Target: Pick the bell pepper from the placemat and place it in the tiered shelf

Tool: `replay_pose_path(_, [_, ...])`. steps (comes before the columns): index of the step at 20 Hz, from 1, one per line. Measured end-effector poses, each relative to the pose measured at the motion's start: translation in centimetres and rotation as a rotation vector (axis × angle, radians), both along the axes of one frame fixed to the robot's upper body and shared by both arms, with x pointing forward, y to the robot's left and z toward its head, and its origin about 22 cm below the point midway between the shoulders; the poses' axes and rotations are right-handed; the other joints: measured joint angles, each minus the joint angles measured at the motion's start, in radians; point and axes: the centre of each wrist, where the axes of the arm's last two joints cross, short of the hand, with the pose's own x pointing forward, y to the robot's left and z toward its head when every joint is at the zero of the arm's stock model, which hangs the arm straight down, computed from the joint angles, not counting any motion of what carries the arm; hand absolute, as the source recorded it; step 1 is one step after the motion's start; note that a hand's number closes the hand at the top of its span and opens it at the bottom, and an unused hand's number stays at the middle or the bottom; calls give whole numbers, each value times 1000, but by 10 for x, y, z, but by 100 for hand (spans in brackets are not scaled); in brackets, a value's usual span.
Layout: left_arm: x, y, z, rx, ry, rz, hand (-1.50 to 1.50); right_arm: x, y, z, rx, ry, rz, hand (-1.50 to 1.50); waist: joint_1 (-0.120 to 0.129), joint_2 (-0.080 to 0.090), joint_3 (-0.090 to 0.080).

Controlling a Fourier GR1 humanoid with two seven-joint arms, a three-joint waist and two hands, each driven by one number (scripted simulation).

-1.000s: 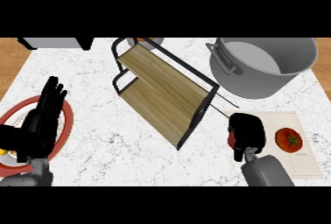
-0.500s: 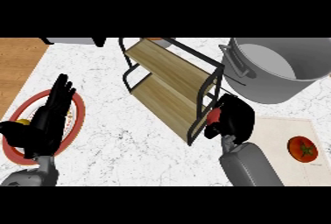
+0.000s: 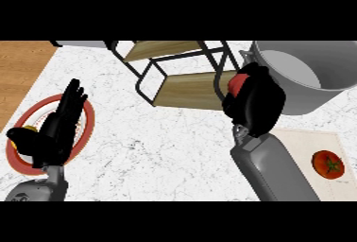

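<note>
A red bell pepper [image 3: 237, 84] shows at the left edge of my right hand [image 3: 257, 101], whose fingers are curled round it and hide most of it. The hand is raised at the right end of the tiered shelf [image 3: 188, 85], a black wire frame with wooden boards, beside its lower board. The beige placemat [image 3: 300, 142] lies at the lower right, behind my right forearm. My left hand [image 3: 57, 126] rests open, fingers up, over a plate at the left.
A red tomato [image 3: 327, 164] with a green stem lies on the placemat. A large grey pot [image 3: 307, 90] stands just right of the shelf and my right hand. A red-rimmed plate [image 3: 87, 113] with a yellow item [image 3: 29, 128] lies under the left hand.
My right hand has carried the pepper up from the placemat side to the shelf's right end. The shelf has turned and now stands farther back. The left hand has kept its pose.
</note>
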Motion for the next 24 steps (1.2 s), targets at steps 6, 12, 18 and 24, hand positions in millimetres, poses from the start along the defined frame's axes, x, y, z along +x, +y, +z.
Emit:
replay_pose_path(6, [4, -2, 3, 3, -5, -3, 0, 2, 15, 25, -28, -100, -37, 150, 2, 4, 1])
replay_pose_path(12, [7, -7, 2, 0, -6, 0, 0, 6, 19, 44, -43, -169, -69, 150, 0, 9, 2])
replay_pose_path(18, [10, -5, 5, 4, -14, 1, 0, 12, 14, 51, -54, -201, -122, 150, 3, 16, 3])
replay_pose_path(24, [11, -8, 3, -1, -17, -5, 0, 18, 8, 51, -70, -224, -169, 150, 7, 23, 5])
